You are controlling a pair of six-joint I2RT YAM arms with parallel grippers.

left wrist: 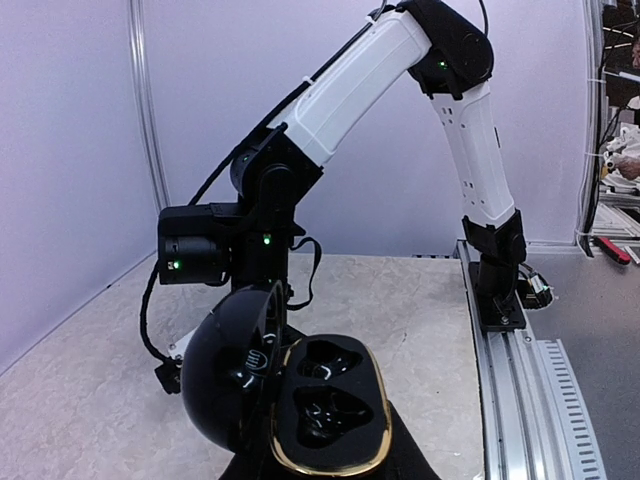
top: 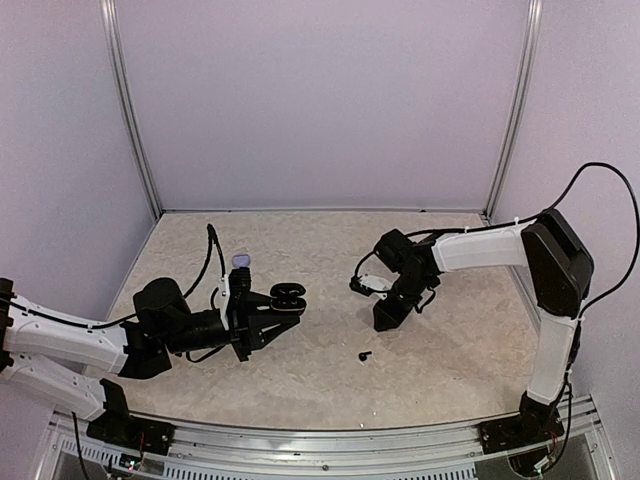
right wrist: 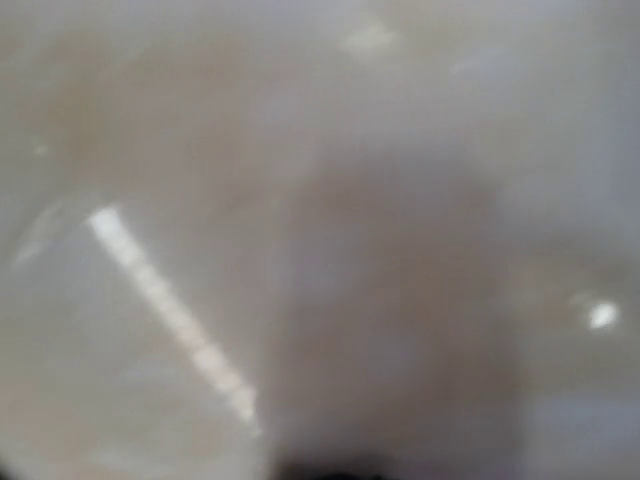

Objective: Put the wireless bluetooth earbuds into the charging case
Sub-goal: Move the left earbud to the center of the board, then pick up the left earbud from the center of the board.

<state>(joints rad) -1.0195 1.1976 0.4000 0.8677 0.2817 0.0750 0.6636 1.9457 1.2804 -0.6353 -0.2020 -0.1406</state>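
My left gripper is shut on the black charging case, holding it above the table at left of centre. The case is open: its domed lid stands up on the left, and the gold-rimmed tray shows two glossy hollows with no bud in them. One black earbud lies on the table in the middle. My right gripper points down at the table a little behind and to the right of that bud. The right wrist view is a close blur of tabletop, so its jaws cannot be read.
A pale lavender piece sits on top of the left gripper's wrist mount. A small white part shows beside the right wrist. Walls close the table at the back and sides, and a metal rail runs along the near edge.
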